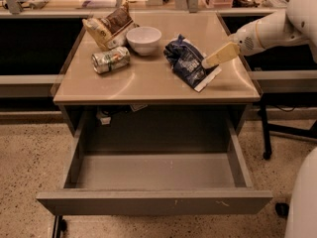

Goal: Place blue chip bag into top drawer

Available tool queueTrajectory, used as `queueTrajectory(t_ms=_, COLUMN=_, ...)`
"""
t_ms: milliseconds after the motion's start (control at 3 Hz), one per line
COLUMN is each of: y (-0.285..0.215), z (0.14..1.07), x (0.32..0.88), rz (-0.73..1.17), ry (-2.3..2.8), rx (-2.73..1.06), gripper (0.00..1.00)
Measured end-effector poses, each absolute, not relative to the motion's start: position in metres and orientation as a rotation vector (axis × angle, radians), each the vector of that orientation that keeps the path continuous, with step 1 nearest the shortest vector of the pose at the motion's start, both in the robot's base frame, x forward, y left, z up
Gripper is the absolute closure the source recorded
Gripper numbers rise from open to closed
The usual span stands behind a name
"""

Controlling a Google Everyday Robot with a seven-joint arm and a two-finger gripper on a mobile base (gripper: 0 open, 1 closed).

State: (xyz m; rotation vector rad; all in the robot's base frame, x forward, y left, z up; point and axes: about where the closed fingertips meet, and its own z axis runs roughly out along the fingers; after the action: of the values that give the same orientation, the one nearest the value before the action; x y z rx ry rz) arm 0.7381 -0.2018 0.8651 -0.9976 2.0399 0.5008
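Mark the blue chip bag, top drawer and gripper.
blue chip bag (186, 61), camera view, middle of its navy face.
top drawer (153, 202), camera view, bare front panel.
gripper (207, 63), camera view, its tip, at the bag's right edge.

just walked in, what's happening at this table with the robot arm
A one-armed robot extends in from the right, with its gripper at the right edge of the blue chip bag. The bag lies on the table, not yet lifted. Below, the top drawer stands pulled open, and the bag is not in it yet. A white bowl, a can on its side and a tan snack bag sit toward the back left.
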Motion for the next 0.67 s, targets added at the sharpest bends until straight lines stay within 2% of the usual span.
queueTrajectory(t_ms=667, y=-0.164, z=0.848, x=0.751, rz=0.648, ry=1.992, rx=-1.012, gripper=0.0)
